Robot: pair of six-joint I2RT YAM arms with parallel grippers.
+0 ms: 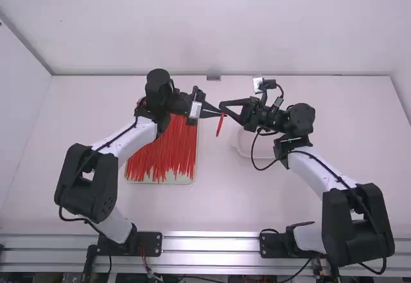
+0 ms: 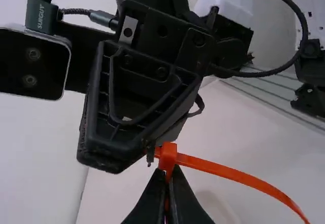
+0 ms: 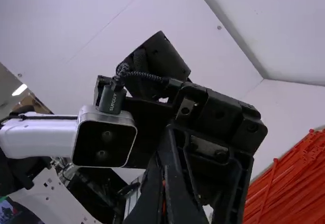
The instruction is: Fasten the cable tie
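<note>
Cable tie tight in left hand and right hand, beside tray of ties

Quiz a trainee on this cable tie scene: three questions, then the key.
1. True or false: the pile of ties lies on the right arm's side of the table.
2. Pick one: the left gripper is A) open, B) shut on the tie, C) resting on the pile.
3. Fill in: the right gripper meets the left gripper ___ the table, not on it.
Key: 1 false; 2 B; 3 above.
</note>
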